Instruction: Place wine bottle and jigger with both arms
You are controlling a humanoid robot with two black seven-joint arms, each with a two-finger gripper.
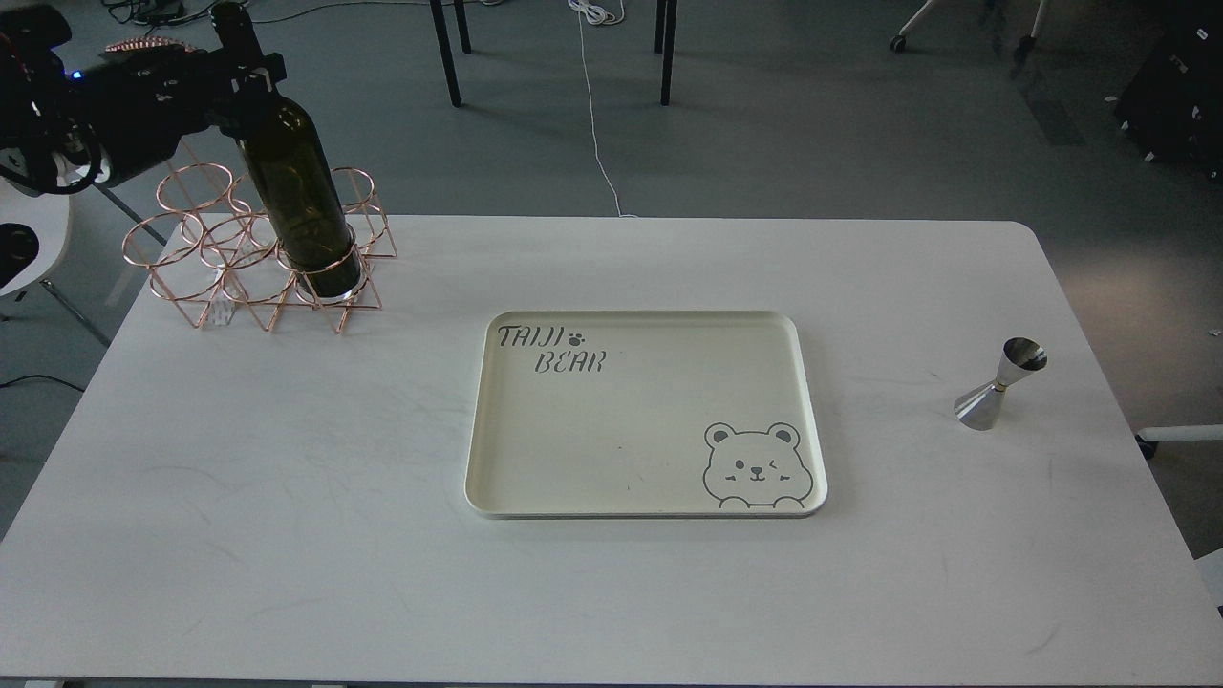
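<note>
The dark olive-green wine bottle [296, 191] stands tilted in a ring of the copper wire rack [239, 258] at the table's far left. My left gripper [246, 81] comes in from the upper left and is closed around the bottle's neck. The steel jigger [998, 384] stands upright on the white table at the right, well apart from the tray. My right arm and gripper are out of view.
A cream tray [535, 459] with a bear drawing and "TAIJI BEAR" lettering lies in the middle of the table. Chair and table legs stand on the grey floor beyond the table's far edge. A white cable runs along the floor.
</note>
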